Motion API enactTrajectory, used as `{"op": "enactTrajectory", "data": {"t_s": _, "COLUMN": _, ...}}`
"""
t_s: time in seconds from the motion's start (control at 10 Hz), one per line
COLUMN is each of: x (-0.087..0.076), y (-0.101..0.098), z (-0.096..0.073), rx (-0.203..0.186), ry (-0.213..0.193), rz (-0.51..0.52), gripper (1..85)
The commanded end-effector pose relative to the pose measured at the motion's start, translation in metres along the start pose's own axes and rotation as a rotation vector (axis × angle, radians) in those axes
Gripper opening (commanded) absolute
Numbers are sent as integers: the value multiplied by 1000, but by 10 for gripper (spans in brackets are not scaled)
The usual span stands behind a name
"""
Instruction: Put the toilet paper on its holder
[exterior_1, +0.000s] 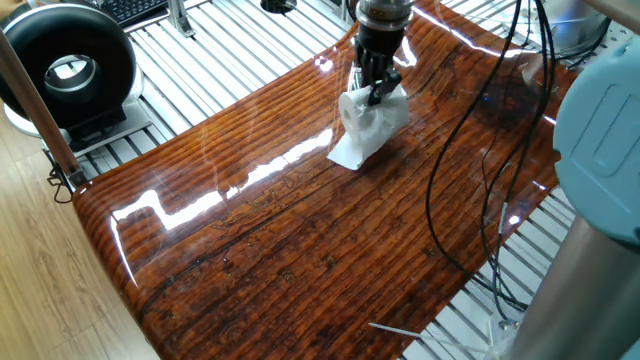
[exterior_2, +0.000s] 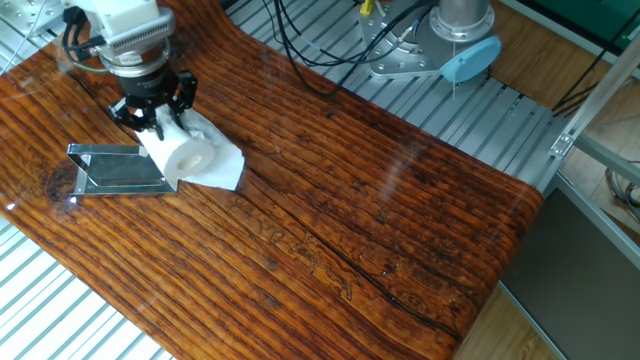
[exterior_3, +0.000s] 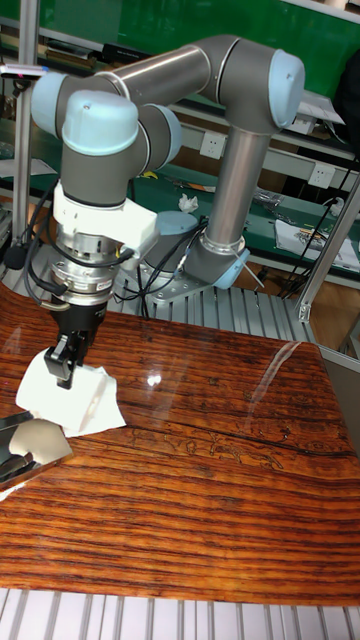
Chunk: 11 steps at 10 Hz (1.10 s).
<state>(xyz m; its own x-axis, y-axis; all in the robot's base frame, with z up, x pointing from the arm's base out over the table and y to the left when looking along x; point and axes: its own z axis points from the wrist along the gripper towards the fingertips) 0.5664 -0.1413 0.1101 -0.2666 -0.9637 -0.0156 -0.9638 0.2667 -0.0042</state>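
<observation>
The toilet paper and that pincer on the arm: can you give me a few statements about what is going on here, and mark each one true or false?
1. The pincer is shut on the toilet paper. True.
2. The roll already sits on the holder. False: it is beside the silver holder, by its edge, not yet on its bar.
3. A loose sheet of tissue trails from the roll onto the wooden table. True.
4. The roll stands at the far end of the table from the holder. False: the two are right next to each other.
5. A black ring-shaped device sits off the wooden top. True.
</observation>
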Motion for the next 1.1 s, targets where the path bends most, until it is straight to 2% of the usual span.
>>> {"op": "enactTrajectory", "data": {"t_s": 0.0, "x": -10, "y": -6, "z": -3, "rx": -3, "ry": -28, "rz": -11, "gripper": 10}}
{"op": "enactTrajectory", "data": {"t_s": 0.4, "x": -36, "y": -11, "z": -6, "rx": 0, "ry": -63, "rz": -29, "gripper": 10}}
{"op": "enactTrajectory", "data": {"t_s": 1.0, "x": -59, "y": -26, "z": -12, "rx": 2, "ry": -90, "rz": -70, "gripper": 10}}
